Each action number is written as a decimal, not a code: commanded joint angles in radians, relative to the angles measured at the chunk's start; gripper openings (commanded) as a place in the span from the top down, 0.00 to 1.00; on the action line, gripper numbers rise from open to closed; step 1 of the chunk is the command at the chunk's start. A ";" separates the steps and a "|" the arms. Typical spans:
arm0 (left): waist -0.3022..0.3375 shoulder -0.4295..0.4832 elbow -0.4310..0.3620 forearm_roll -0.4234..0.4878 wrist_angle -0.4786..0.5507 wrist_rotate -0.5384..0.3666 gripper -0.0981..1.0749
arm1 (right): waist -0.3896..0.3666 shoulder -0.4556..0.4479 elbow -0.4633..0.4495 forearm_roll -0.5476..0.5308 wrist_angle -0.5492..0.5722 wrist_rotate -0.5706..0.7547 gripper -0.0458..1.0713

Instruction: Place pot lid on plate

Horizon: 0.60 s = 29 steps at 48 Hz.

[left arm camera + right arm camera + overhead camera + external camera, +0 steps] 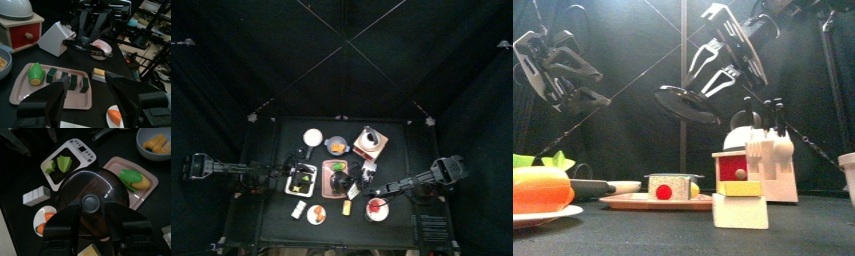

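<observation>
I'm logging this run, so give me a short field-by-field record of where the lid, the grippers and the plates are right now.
lid: dark pot lid, held in the air by its knob, over the table
right gripper: shut on the lid's knob
left gripper: open, holding nothing, above the white cutting board
plates: pink tray with food below the lid; white plate with a carrot at front
task state: lid not yet on a plate

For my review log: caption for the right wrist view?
Right gripper holds the black pot lid by its knob, in the air above a pink tray of vegetables.
</observation>
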 commanded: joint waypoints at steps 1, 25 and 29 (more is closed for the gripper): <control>0.002 -0.003 -0.017 -0.002 -0.003 0.002 0.12 | -0.005 -0.040 -0.049 0.021 0.037 -0.054 0.38; 0.002 -0.003 -0.012 -0.003 -0.003 0.000 0.12 | -0.097 0.055 -0.213 0.463 0.126 -0.649 0.37; 0.003 -0.003 -0.011 -0.008 -0.003 0.002 0.12 | -0.110 0.083 -0.230 0.472 0.115 -0.666 0.37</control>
